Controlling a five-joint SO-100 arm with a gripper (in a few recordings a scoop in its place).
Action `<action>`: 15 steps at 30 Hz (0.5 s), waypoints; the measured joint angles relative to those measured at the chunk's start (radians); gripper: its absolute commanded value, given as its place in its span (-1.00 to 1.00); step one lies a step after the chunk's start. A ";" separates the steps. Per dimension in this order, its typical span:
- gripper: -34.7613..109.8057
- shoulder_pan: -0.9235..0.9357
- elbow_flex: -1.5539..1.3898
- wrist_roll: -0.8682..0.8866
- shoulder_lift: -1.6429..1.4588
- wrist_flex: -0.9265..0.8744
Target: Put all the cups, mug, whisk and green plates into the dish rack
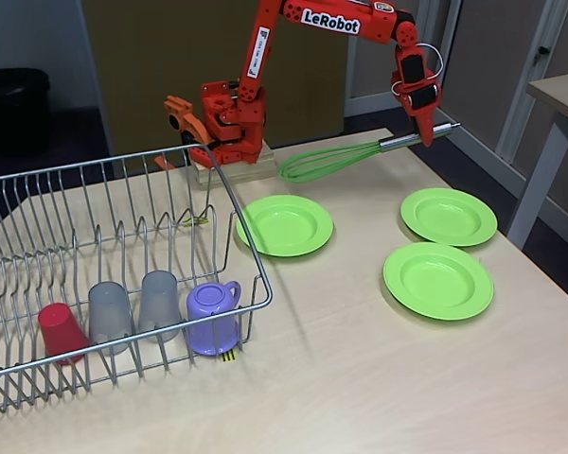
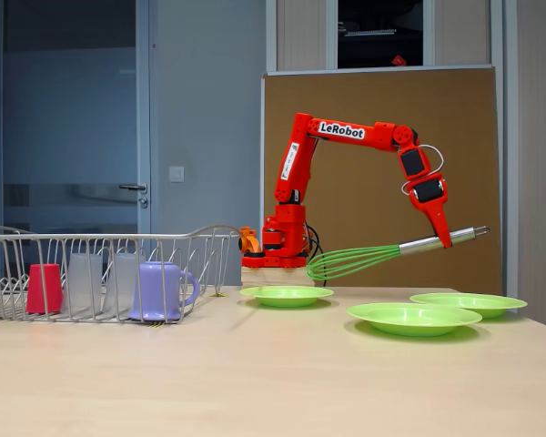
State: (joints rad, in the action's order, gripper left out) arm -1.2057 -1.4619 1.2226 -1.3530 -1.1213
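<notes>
Fixed view from above the table's near corner: gripper [image 1: 426,132] points down with its jaws closed on the silver handle of the whisk [image 1: 360,154], which hangs clear of the table [image 1: 360,378] with its green loops reaching left toward the arm's base [image 1: 229,123]. Three green plates lie flat on bare wood: one [image 1: 285,225] just right of the dish rack's [image 1: 38,189] right wall, one [image 1: 449,216] near the table's right edge, one [image 1: 438,280] in front of it; these two almost touch, and a wide gap separates them from the first. In the rack's front row stand the red cup [image 1: 62,331], two grey cups [image 1: 110,315] [image 1: 159,303] and the purple mug [image 1: 214,317], side by side; the rack's rear rows hold nothing. Open tabletop lies in front of the plates down to the near edge. Fixed view at table height, side on: the gripper [image 2: 446,235] grips the whisk [image 2: 364,259] near the handle's end; the whisk tilts, loops lower, above the plate [image 2: 287,294] nearest the base without touching it. Other plates [image 2: 414,317] [image 2: 469,302] sit to the right, well below the handle. Rack [image 2: 209,238] at left holds the red cup [image 2: 44,288], grey cups [image 2: 85,282] [image 2: 123,280] and mug [image 2: 159,291] behind its wires, with open room between the rack's right wall and the whisk.
</notes>
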 measured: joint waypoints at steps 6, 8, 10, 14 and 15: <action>-0.52 0.049 0.167 -0.144 0.006 -0.158; -0.52 0.061 0.216 -0.178 0.014 -0.199; -0.52 0.074 0.268 -0.213 0.018 -0.261; -0.52 0.127 0.347 -0.336 0.020 -0.371; -0.52 0.144 0.367 -0.379 0.020 -0.383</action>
State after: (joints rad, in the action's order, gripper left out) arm -1.0615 -1.0953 0.8437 -1.3330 -1.5048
